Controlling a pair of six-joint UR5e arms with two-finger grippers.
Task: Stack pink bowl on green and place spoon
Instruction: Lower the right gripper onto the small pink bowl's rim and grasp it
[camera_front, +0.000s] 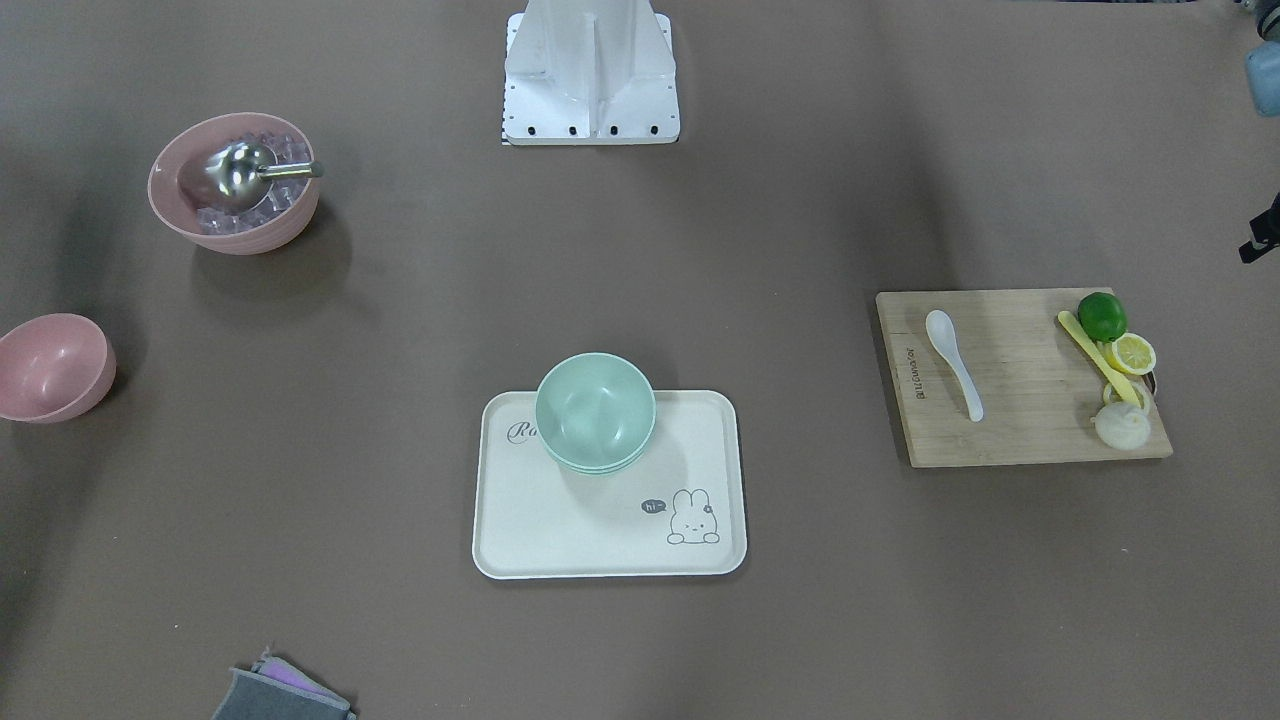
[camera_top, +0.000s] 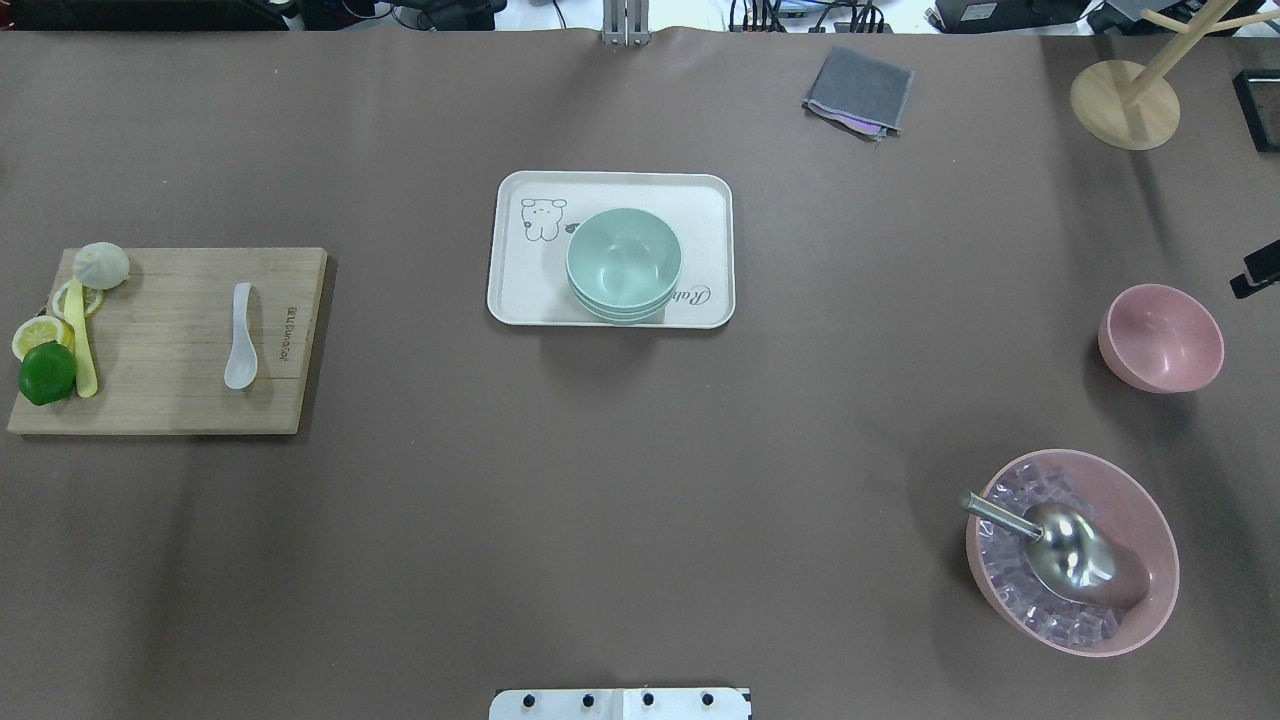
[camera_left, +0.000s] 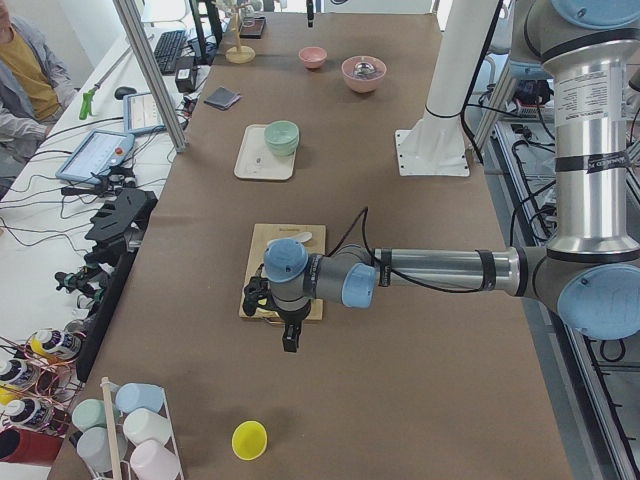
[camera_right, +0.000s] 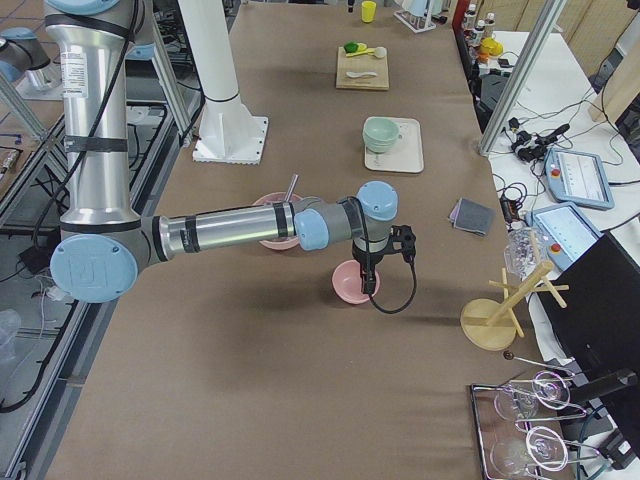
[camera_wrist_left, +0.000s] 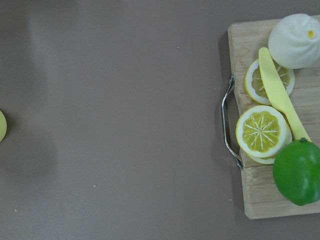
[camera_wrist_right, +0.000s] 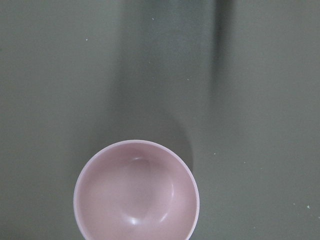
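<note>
Pink bowl (camera_front: 50, 366) partly off-frame

The tray (camera_front: 600, 545) reads "hi" in a speech bubble (camera_front: 653, 507) and cursive "Ra", cut off by the green bowl (camera_front: 595, 410). The cutting board's (camera_front: 1030, 410) stamp (camera_front: 912, 372) is illegible.

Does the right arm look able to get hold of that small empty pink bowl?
Probably yes: the right gripper hangs close to the small pink bowl, which stands alone and empty, with nothing over or against it.
</note>
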